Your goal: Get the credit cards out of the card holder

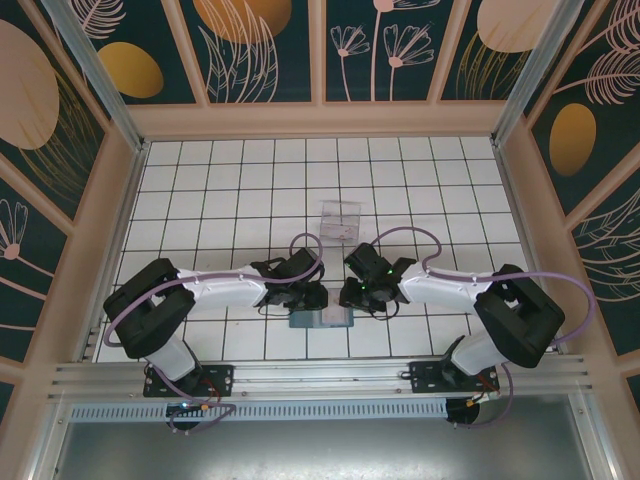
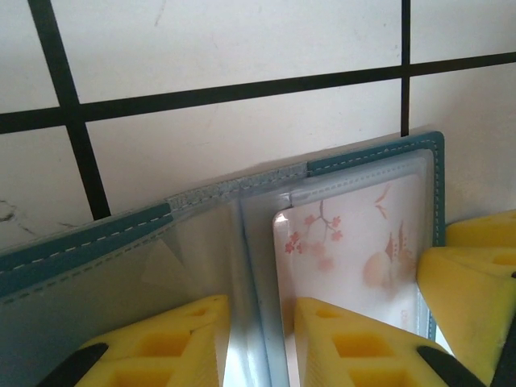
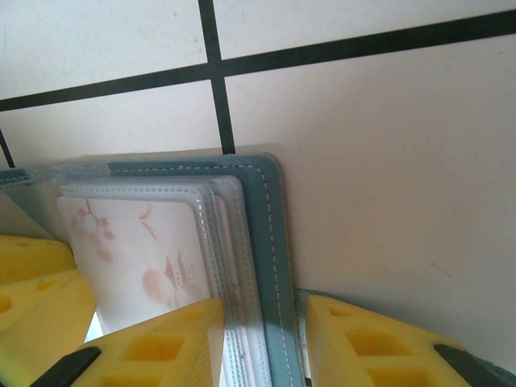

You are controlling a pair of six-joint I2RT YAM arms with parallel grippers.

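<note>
Over the card holder (image 1: 303, 322) at the table's (image 1: 250, 200) six o'clock, my left pincer (image 2: 260, 322) stands part open. My right pincer (image 3: 262, 314) is part open astride the cover's right edge.

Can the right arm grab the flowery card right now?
Probably not yet. The right tool seems part open over the edge of the card holder, and the flowery card sits inside a clear sleeve.

White arms (image 1: 215, 285) with black joints (image 1: 150, 310), purple cables (image 1: 420, 235), and yellow hollow-cored pincer fingers (image 2: 347, 339).
</note>
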